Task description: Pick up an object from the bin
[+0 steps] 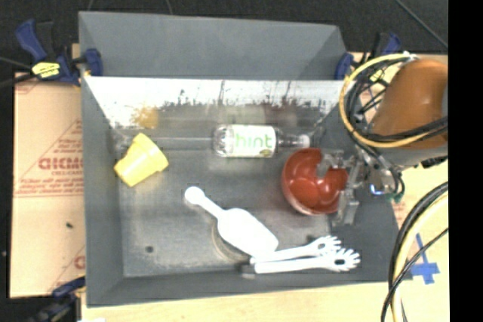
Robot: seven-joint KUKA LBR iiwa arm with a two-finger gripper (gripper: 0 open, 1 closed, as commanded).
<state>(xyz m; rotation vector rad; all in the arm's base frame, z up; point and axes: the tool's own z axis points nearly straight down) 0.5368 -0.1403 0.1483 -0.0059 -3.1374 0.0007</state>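
Dark floor crossed by thin cables surrounds a grey metal bin, viewed from above and slightly to one side. Toward the bin's 3 o'clock side lies a red bowl, round and glossy. The tool stands low at the bowl's own 3 o'clock rim. Its metal parts overlap that rim, yet whether it is wide, narrow or closed on the bowl cannot be told. Above the tool, by the bin's 2 o'clock corner, are the wrist's orange cover and loops of yellow-and-black cable, both parts of the robot.

Near the bowl, at its 11 o'clock, a clear plastic bottle lies on its side along the foot of the back wall. Its cap points toward the bowl and its white label reads "hint" in green. A yellow cup lies tipped over at the bin's 9 o'clock, well apart from the bowl. A white plastic scoop lies at 6 o'clock with its handle pointing toward 10 o'clock. Its blade partly covers a flat round grey disc. At 5 o'clock two white plastic forks lie side by side — tines toward the right wall, handles running under the scoop's blade — below the bowl and apart from it.
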